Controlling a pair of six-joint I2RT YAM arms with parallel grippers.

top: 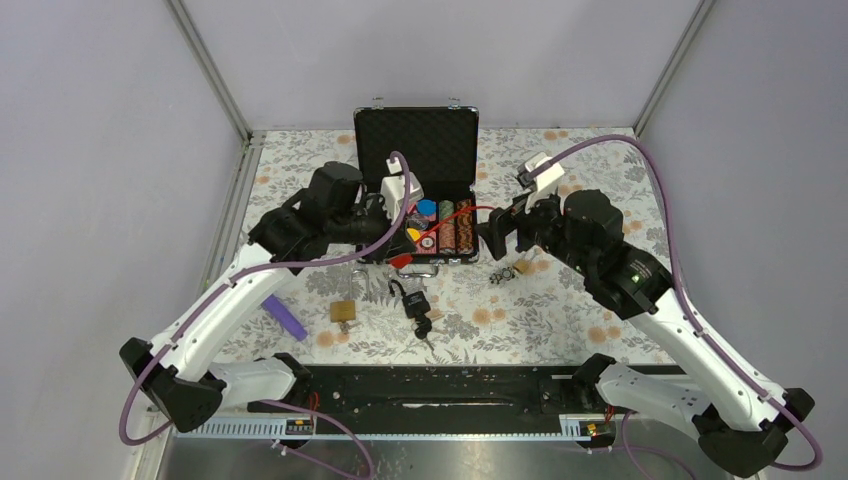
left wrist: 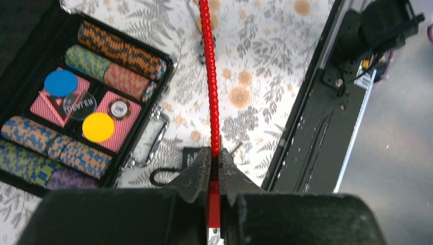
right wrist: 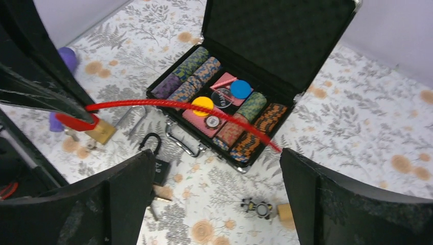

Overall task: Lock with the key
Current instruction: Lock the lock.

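Two padlocks lie just in front of the open case (top: 415,140): a black padlock (top: 411,297) with what looks like its key (top: 423,326) at its near end, and a brass padlock (top: 343,311) off toward the case's left side. The left gripper (left wrist: 214,162) is pinched tight on a red cable (left wrist: 210,87), which arcs across the front of the case. The right gripper (right wrist: 217,155) hangs spread wide by the case's right front corner, holding nothing. The cable looks springy and slick, likely to swing when moved. Either padlock should be small, dense and rigid, best pinched across its flat body. The key is thin and light, so grip its broad head, not the blade.
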